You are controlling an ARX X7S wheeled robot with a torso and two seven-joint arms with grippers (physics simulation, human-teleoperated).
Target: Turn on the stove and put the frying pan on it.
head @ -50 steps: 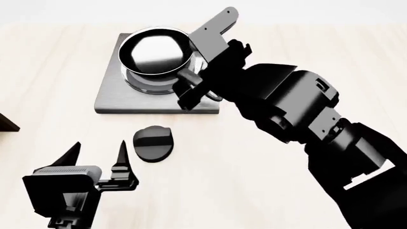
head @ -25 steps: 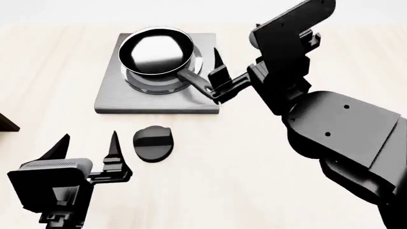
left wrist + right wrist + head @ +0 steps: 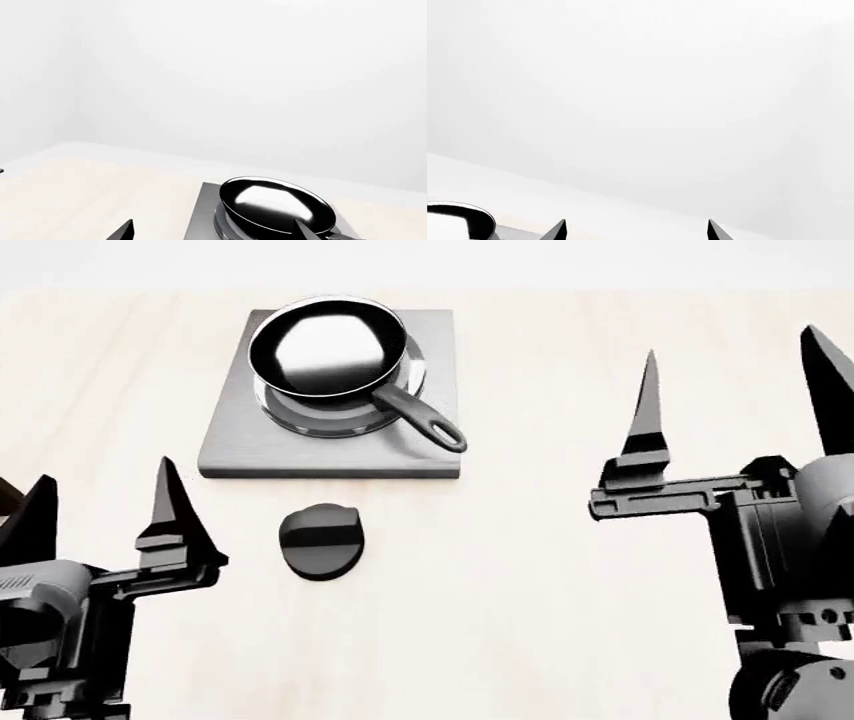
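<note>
The frying pan (image 3: 327,345) sits on the round burner of the grey stove (image 3: 254,455), its long handle (image 3: 430,423) pointing to the near right. The black knob (image 3: 322,539) lies on the table just in front of the stove. My left gripper (image 3: 104,490) is open and empty at the near left, left of the knob. My right gripper (image 3: 731,370) is open and empty at the right, well clear of the handle. The left wrist view shows the pan (image 3: 277,202) on the stove (image 3: 205,212) beyond the open left gripper (image 3: 213,235). The right wrist view shows only the pan's edge (image 3: 460,220) beside the open right gripper (image 3: 637,232).
The light wooden table (image 3: 534,590) spreads around the stove, with bare surface between the two arms and to the right of the stove. A white wall (image 3: 640,100) stands behind the table.
My right gripper has let go of the pan handle and drawn back to the right, fingers now pointing up. My left gripper has turned upward and shifted left. The pan stays on the burner.
</note>
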